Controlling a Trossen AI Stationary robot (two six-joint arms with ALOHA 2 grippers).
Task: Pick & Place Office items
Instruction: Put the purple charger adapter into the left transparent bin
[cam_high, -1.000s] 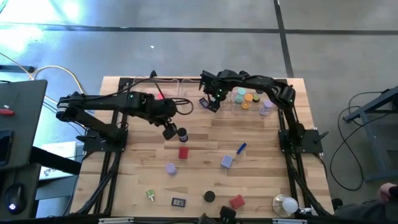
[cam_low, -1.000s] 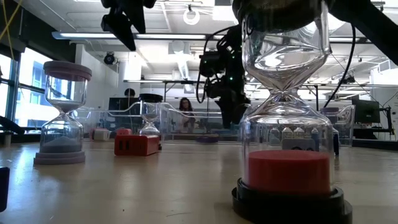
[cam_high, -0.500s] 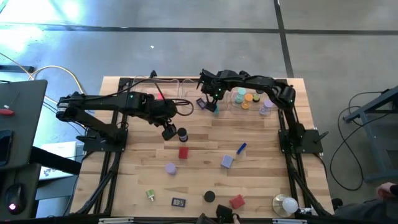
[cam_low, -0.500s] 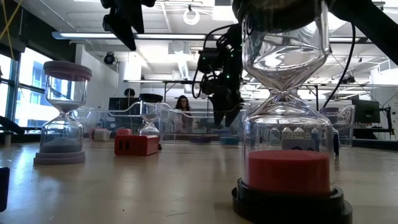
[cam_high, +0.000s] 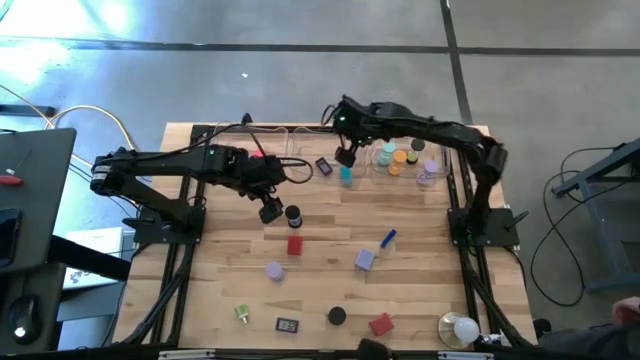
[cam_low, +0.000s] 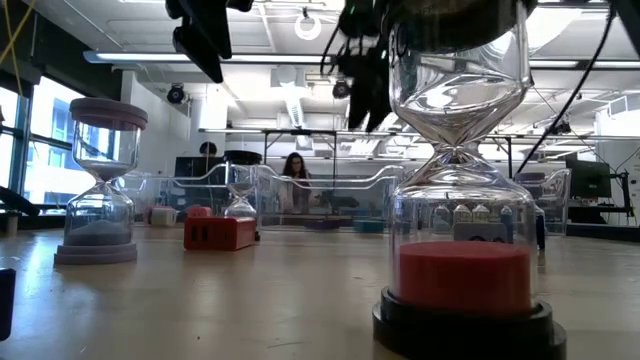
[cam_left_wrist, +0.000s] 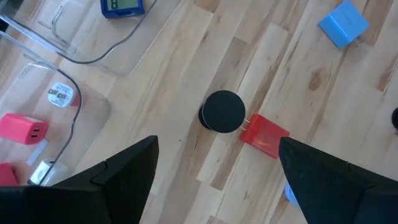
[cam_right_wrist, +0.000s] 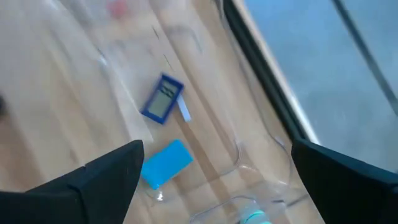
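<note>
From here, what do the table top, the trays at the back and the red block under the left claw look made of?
Table top: wood planks, matt, with visible grain and knots. Trays: clear plastic, probably; wood shows through and the edges glint. Red block: looks like smooth opaque plastic, though the finish leaves it open. It lies ahead of the open left claw.

Blue timer (cam_right_wrist: 161, 99) and blue block (cam_right_wrist: 165, 163) in clear plastic tray.
</note>
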